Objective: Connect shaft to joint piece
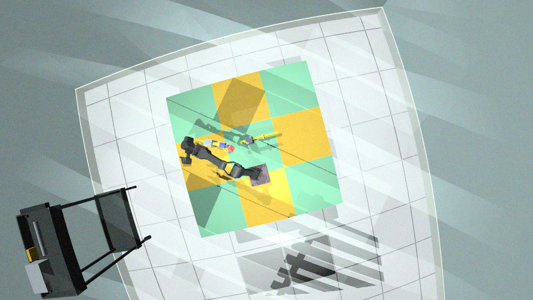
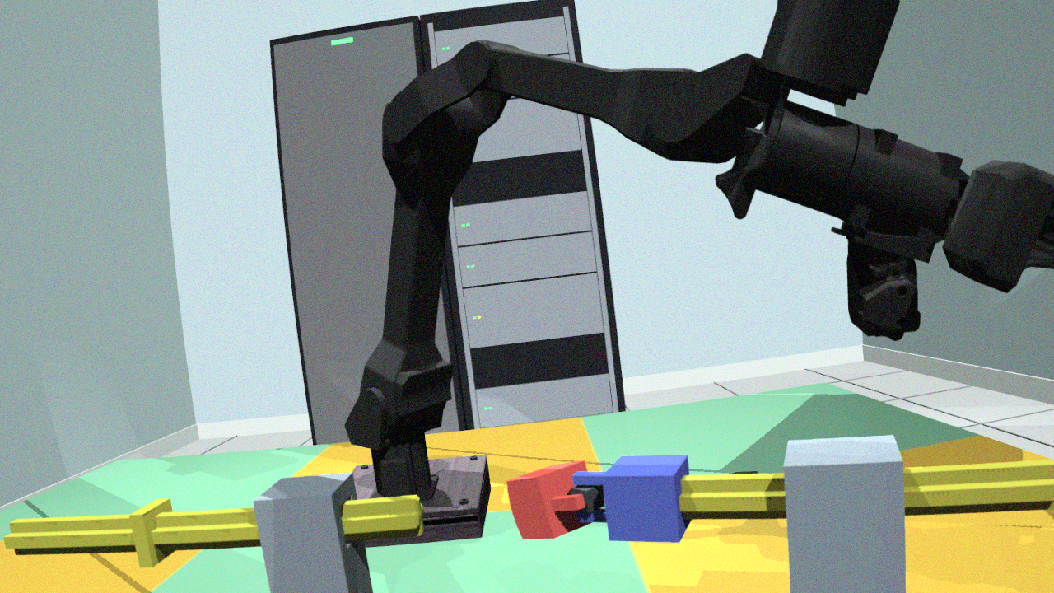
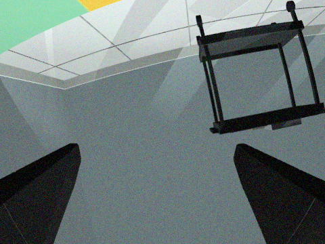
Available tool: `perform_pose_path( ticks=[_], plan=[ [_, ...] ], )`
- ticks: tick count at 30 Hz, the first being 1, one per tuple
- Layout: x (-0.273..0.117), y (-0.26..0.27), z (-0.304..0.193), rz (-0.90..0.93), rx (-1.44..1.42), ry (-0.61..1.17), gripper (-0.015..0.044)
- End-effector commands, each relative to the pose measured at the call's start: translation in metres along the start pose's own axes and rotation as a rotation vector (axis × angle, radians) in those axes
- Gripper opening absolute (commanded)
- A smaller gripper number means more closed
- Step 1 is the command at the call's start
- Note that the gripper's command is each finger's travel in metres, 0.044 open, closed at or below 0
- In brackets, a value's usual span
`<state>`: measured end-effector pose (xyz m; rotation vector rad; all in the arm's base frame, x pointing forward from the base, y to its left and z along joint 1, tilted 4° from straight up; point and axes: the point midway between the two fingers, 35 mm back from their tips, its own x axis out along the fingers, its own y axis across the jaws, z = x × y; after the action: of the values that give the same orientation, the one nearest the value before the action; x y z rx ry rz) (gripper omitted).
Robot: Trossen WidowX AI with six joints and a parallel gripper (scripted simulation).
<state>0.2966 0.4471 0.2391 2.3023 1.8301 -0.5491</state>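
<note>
The red square joint piece [image 1: 231, 148] [image 2: 543, 502] hangs on the hinge beside the blue end part [image 1: 222, 145] [image 2: 645, 500] of the first yellow shaft [image 1: 215, 143] [image 2: 737, 494]. It is turned askew, not in line with the second shaft; its opening is not clearly visible. The first shaft sits in a grey block [image 1: 209, 142] [image 2: 843, 515]. The second yellow shaft [image 1: 266, 136] [image 2: 213, 522] passes through another grey block [image 1: 248, 140] [image 2: 301, 538]; its near end is apart from the joint piece. My gripper [image 3: 159, 152] is open and empty, raised away from both shafts.
The arm's base plate [image 1: 259, 181] [image 2: 471, 490] stands on the green and orange mat [image 1: 309, 130] beside the shafts. The second shaft has a yellow collar [image 2: 151, 532] on its far part. A black cart frame [image 1: 68, 250] [image 3: 250, 120] stands off the mat. Dark cabinets [image 2: 361, 221] stand behind.
</note>
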Motion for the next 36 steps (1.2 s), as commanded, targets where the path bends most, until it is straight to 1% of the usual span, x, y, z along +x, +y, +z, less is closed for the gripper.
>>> perform_pose_path(
  ticks=[1, 2, 10, 18, 27, 32, 36],
  plan=[
    [0.000, 0.000, 0.000, -0.001, -0.005, -0.002, 0.0426],
    [0.001, 0.001, -0.001, -0.004, -0.020, -0.009, 0.0440],
    [0.009, 0.007, -0.013, -0.073, -0.251, -0.110, 0.0440],
    [0.008, 0.009, -0.021, -0.174, -0.478, -0.186, 0.0440],
    [-0.001, 0.006, -0.023, -0.303, -0.697, -0.233, 0.0440],
    [-0.002, 0.006, -0.021, -0.308, -0.702, -0.240, 0.0440],
    [-0.022, 0.011, -0.013, -0.294, -0.784, -0.292, 0.0440]
  ],
)
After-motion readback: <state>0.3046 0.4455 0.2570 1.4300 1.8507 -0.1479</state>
